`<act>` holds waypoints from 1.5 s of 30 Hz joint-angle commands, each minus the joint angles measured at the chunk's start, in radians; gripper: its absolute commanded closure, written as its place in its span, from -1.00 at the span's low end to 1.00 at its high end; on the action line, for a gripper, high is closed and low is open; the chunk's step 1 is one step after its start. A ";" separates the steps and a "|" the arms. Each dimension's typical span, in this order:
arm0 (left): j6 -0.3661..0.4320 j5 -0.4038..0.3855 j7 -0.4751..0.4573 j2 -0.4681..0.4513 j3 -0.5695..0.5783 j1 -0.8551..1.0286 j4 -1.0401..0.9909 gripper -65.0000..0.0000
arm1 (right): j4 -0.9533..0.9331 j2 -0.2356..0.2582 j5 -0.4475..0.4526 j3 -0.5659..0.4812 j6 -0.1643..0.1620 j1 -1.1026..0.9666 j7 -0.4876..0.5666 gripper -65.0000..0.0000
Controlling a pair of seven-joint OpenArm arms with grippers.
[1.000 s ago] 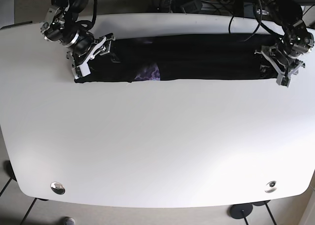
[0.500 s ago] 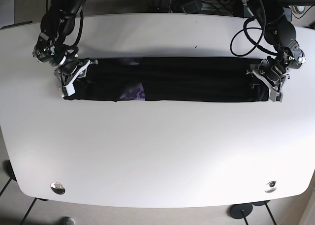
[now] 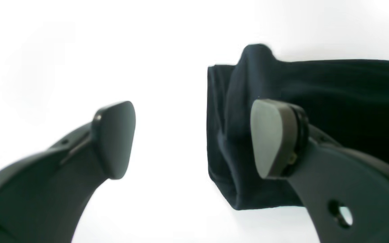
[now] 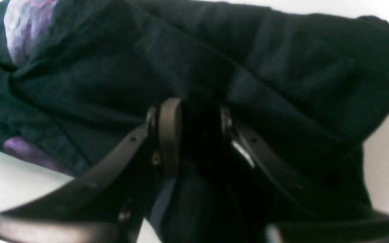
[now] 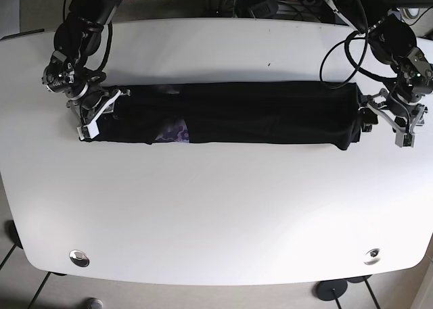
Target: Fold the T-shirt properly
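While the black T-shirt (image 5: 223,113) is lying as a long band across the far half of the white table (image 5: 216,207), the right gripper (image 4: 194,135) is pinching its left end, probably anchoring it, and the left gripper (image 3: 194,141) is gaping, holding nothing, beside the right end.

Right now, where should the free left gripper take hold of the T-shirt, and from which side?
Judging by its pose, grip the bunched end of the T-shirt, coming from beyond that end. The open left gripper already faces it there.
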 commanded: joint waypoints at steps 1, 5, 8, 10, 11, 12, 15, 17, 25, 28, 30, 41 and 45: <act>-0.001 -0.111 -0.011 -0.025 -0.018 -0.002 -0.080 -0.55 | 0.021 0.011 0.013 0.003 0.002 0.014 0.013 0.56; -0.001 -0.297 -0.016 -0.096 -0.013 0.061 -0.244 -0.54 | 0.021 0.011 0.013 0.003 0.002 0.014 0.013 0.57; -0.001 -0.332 -0.016 -0.120 -0.013 0.062 -0.328 -0.54 | 0.021 0.011 0.013 0.004 0.002 0.013 0.013 0.57; -0.001 -0.337 -0.017 -0.120 -0.012 0.056 -0.362 -0.54 | 0.021 0.011 0.014 0.004 0.002 0.013 0.013 0.57; -0.001 -0.337 -0.017 -0.120 -0.012 0.056 -0.368 -0.54 | 0.021 0.009 0.014 0.004 0.002 0.013 0.013 0.57; -0.001 -0.338 -0.017 -0.119 -0.010 0.054 -0.371 -0.54 | 0.021 0.009 0.014 0.004 0.002 0.013 0.013 0.57; -0.001 -0.349 -0.016 -0.111 0.020 0.051 -0.374 -0.54 | 0.021 0.009 0.028 0.004 0.002 0.005 0.015 0.57; -0.001 -0.403 -0.016 -0.109 0.063 0.053 -0.374 -0.54 | 0.021 0.011 0.059 0.004 0.002 -0.001 0.015 0.57; -0.001 -0.450 -0.017 -0.105 0.091 0.041 -0.374 -0.53 | 0.021 0.011 0.068 0.004 0.002 -0.003 0.015 0.57; -0.001 -0.453 -0.017 -0.105 0.088 0.025 -0.408 -0.53 | 0.021 0.011 0.068 0.004 0.002 -0.003 0.015 0.57; -0.001 -0.458 -0.019 -0.105 0.086 0.024 -0.442 -0.53 | 0.018 0.011 0.069 0.004 0.002 -0.003 0.015 0.57; -0.001 -0.450 -0.017 -0.051 0.093 -0.027 -0.453 -0.17 | 0.017 0.011 0.069 0.003 0.002 -0.004 0.015 0.57; 0.023 -0.452 -0.077 -0.049 0.093 -0.024 -0.446 0.71 | 0.017 0.011 0.068 0.003 0.002 -0.007 0.015 0.57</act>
